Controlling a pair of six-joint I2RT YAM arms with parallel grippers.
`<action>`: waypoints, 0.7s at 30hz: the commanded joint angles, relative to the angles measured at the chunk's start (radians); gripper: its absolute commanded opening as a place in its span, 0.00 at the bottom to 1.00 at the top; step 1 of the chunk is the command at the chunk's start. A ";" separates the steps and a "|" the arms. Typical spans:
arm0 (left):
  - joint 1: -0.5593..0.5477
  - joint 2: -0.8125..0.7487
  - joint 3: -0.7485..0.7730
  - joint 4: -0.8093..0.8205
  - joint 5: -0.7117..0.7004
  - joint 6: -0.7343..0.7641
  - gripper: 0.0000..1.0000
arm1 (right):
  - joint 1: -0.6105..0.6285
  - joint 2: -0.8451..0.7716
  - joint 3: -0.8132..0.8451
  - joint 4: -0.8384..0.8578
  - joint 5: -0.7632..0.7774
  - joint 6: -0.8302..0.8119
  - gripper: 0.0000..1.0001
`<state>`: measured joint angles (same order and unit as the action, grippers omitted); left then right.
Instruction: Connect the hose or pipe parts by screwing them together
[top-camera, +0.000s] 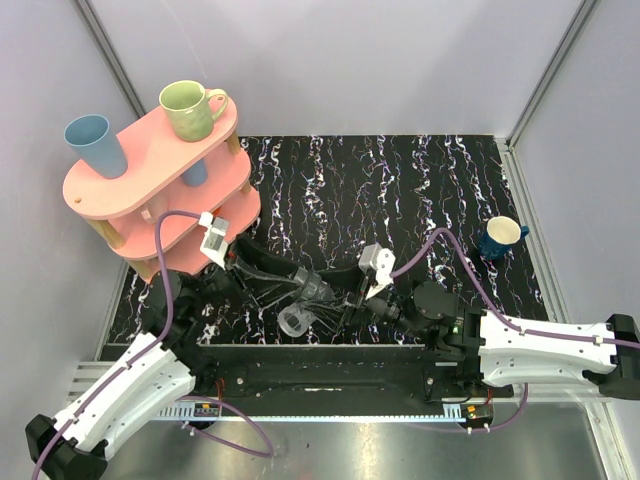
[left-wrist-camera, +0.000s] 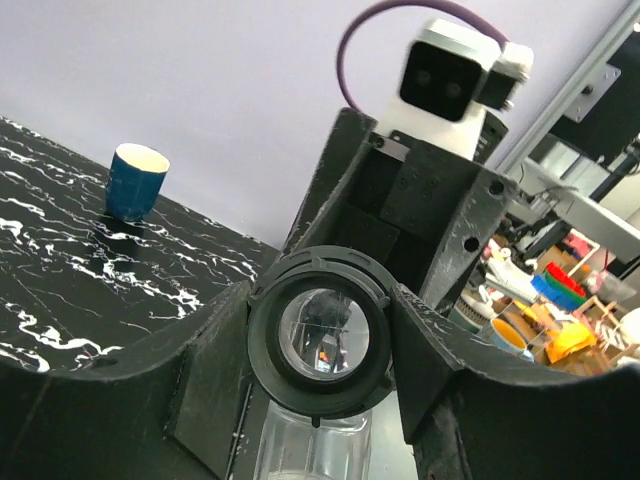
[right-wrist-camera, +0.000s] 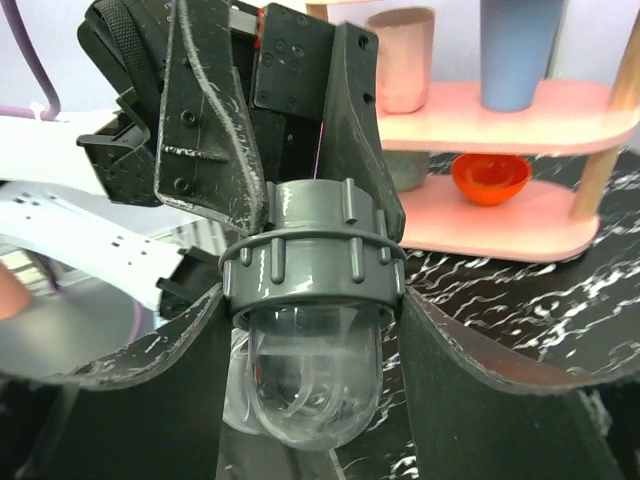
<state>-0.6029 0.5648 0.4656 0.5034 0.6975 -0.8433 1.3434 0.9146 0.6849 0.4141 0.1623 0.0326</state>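
My left end effector (left-wrist-camera: 322, 375) is clamped on the black ring fitting (left-wrist-camera: 264, 342), my right end effector (right-wrist-camera: 312, 335) on the ribbed grey collar (right-wrist-camera: 312, 262), meeting at the counter's (top-camera: 400, 190) near edge. Risk: axes off, threads cross, or the collar slips

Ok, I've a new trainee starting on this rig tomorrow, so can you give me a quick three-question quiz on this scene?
1. True or false: the green mug stands on the top tier of the pink shelf.
2. What sits between the fingers of the right claw in its wrist view? A) a blue cup B) a grey ribbed fitting with a clear domed end C) nothing
3. Where does the dark blue mug stand?
Key: 1 true; 2 B; 3 on the black marbled table, near its right edge.
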 joint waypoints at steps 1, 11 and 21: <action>-0.011 -0.023 -0.021 0.111 0.060 0.164 0.00 | -0.010 -0.034 -0.001 0.135 -0.003 0.280 0.00; -0.012 -0.013 0.008 -0.002 0.037 0.145 0.76 | -0.020 -0.126 -0.059 0.183 -0.004 0.184 0.00; -0.011 0.012 0.309 -0.649 -0.266 0.073 0.88 | -0.020 -0.184 -0.001 -0.110 -0.039 -0.417 0.00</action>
<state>-0.6186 0.5560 0.6640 0.1070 0.5758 -0.7136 1.3281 0.7372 0.6277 0.3759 0.1623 -0.0875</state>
